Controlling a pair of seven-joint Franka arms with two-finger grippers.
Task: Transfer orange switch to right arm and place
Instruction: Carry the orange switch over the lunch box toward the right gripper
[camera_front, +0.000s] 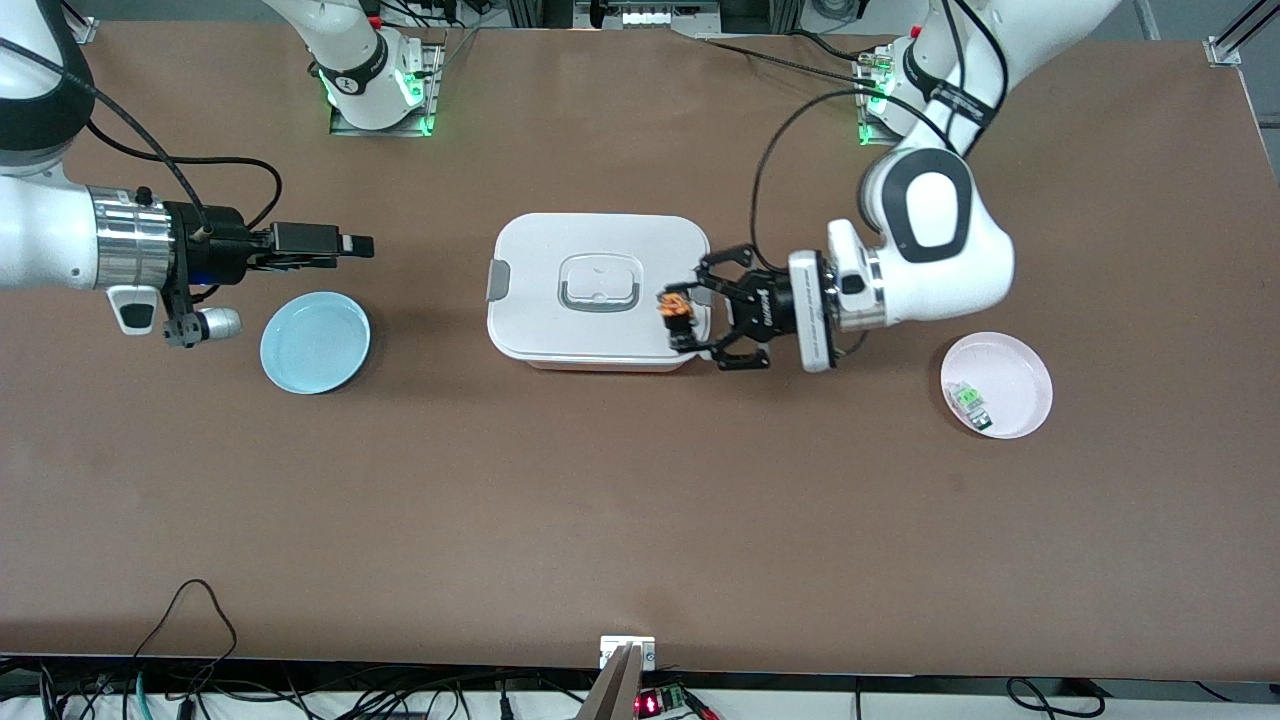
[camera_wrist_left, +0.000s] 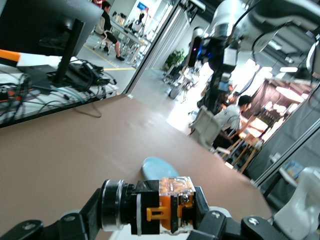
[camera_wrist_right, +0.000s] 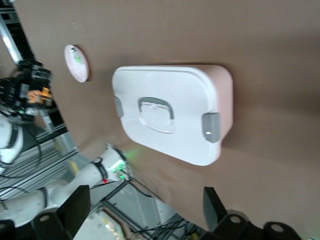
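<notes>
Left end effector (camera_front: 690, 322) clamps orange switch (camera_front: 676, 310) over lidded box (camera_front: 597, 290); right end effector (camera_front: 355, 245) gapes empty

Right arm (camera_front: 60, 240) cut off by front view's edge. Green-and-clear component (camera_front: 968, 400) on pink plate (camera_front: 1020, 365) too small for detail. Orange switch (camera_wrist_left: 167, 205) fully in frame in left wrist view.

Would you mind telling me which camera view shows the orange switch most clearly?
The left wrist view: the orange switch fills the foreground, clamped in the left gripper. The front view shows it small, over the white lidded box. The right wrist view shows only a distant orange speck.
</notes>
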